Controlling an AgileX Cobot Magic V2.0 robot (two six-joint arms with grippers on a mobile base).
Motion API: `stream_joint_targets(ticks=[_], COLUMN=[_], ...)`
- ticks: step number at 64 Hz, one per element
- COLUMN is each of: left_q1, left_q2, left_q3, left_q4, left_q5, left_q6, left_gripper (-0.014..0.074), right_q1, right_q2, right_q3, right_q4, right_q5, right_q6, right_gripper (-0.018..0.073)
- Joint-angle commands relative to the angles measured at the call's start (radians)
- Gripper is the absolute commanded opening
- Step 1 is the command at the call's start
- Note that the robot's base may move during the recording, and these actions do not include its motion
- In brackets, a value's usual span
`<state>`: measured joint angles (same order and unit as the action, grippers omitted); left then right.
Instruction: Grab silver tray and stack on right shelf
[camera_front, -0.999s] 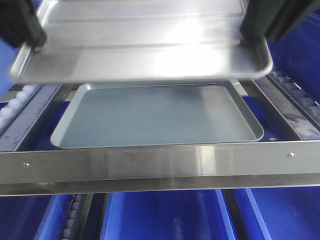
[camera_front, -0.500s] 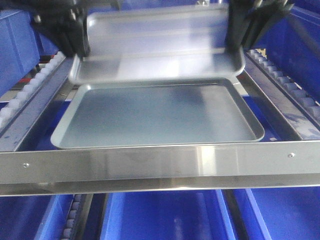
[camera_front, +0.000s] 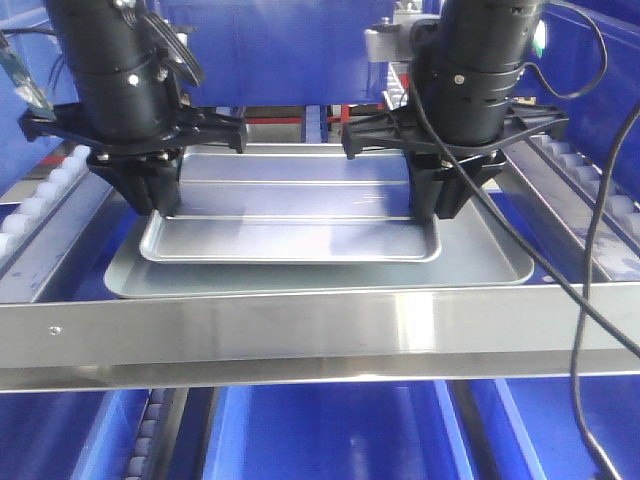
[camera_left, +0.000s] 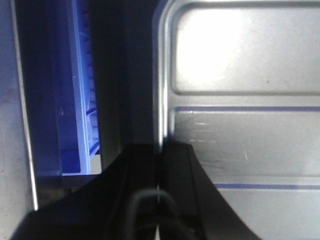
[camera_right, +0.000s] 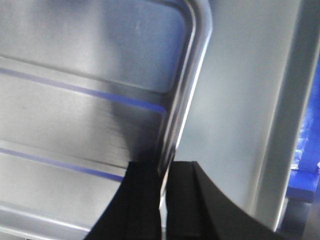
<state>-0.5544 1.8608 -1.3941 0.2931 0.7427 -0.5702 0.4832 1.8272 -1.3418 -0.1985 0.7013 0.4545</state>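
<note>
The shiny silver tray (camera_front: 290, 212) with two long ridges lies low over the larger dull grey tray (camera_front: 500, 262) in the middle of the shelf, inside its silvery front crossbar (camera_front: 320, 325). My left gripper (camera_front: 160, 205) is shut on the silver tray's left rim, seen in the left wrist view (camera_left: 160, 150) with the rim (camera_left: 162, 75) running between the jaws. My right gripper (camera_front: 437, 208) is shut on the right rim, seen in the right wrist view (camera_right: 162, 172) with the silver tray (camera_right: 90, 65) to its left and the grey tray (camera_right: 240, 100) beneath.
White roller lanes run along the left side (camera_front: 35, 205) and the right side (camera_front: 590, 185) of the shelf. Dark-blue crates stand behind (camera_front: 290, 50) and below (camera_front: 320, 430). A black cable (camera_front: 590, 300) hangs from the right arm across the crossbar.
Both arms carried the silver tray away from the camera and down. It was high and close, and now it sits low over the grey tray, with both grippers fully in view.
</note>
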Motion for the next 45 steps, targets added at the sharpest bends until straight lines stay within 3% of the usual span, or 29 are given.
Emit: stream_joint_targets(ticks=[1, 5, 10, 19, 25, 31, 45], left_q1=[0.000, 0.002, 0.002, 0.002, 0.002, 0.002, -0.001], left_q2=[-0.045, -0.045, -0.045, -0.045, -0.045, -0.050, -0.053], left_q3=[-0.035, -0.036, -0.036, -0.036, -0.036, -0.039, -0.109], left_q4=[0.026, 0.009, 0.005, -0.004, -0.004, -0.004, -0.004], left_q5=[-0.046, -0.060, -0.074, -0.079, -0.077, -0.067, 0.059], left_q6=[0.022, 0.022, 0.022, 0.022, 0.022, 0.022, 0.027], left_gripper=[-0.0089, -0.0080, 0.0010, 0.0328, 0.0468, 0.0497, 0.0496], right_q1=[-0.012, -0.015, -0.022, -0.023, -0.023, -0.023, -0.023], right_q2=[-0.057, -0.057, -0.057, -0.057, -0.057, -0.057, -0.080], right_q3=[-0.046, -0.058, -0.080, -0.115, -0.123, -0.123, -0.123], right_q4=[-0.031, -0.031, -0.031, -0.031, -0.032, -0.032, -0.032], right_q5=[-0.047, -0.038, -0.019, 0.009, 0.019, 0.027, 0.079], right_q6=[-0.036, -0.036, -0.036, -0.036, -0.036, -0.036, -0.036], right_gripper=[0.0074, 0.0118, 0.0206, 0.0390, 0.0486, 0.0531, 0.0498])
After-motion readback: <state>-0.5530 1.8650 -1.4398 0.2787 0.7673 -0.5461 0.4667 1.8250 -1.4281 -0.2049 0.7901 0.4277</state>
